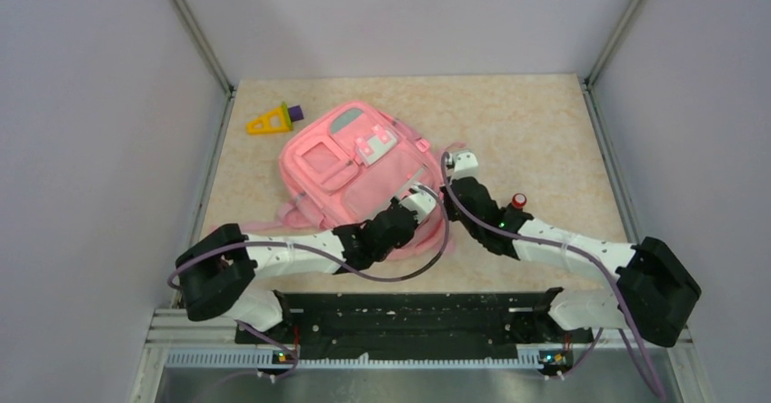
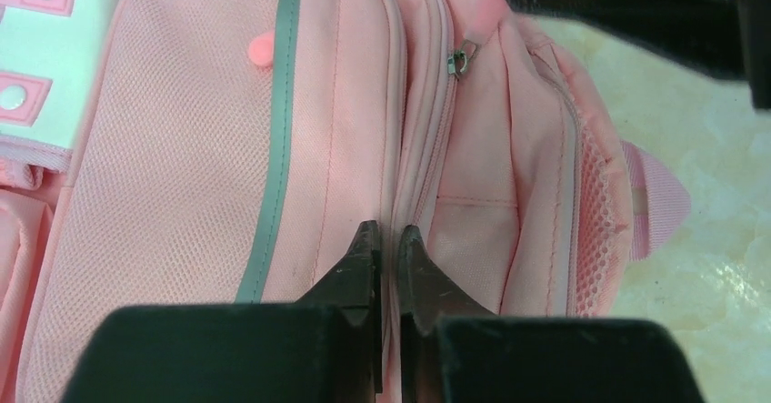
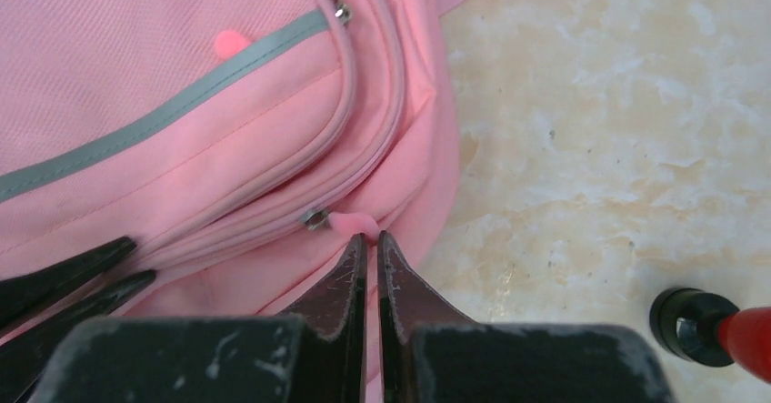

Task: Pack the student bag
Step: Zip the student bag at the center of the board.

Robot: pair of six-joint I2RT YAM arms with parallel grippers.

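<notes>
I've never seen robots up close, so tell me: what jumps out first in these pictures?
A big pink student bag lies mid-table. At its right side the left claw is shut on its zipper seam, the right claw on a pink zipper pull. A yellow toy sits at the far left.

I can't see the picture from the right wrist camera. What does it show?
The right pincer, its jaws shut, seems to pinch the pink zipper pull at the edge of the pink student bag, which has a grey stripe. To the right is beige marbled table, with a small red-and-black object in the bottom corner.
</notes>
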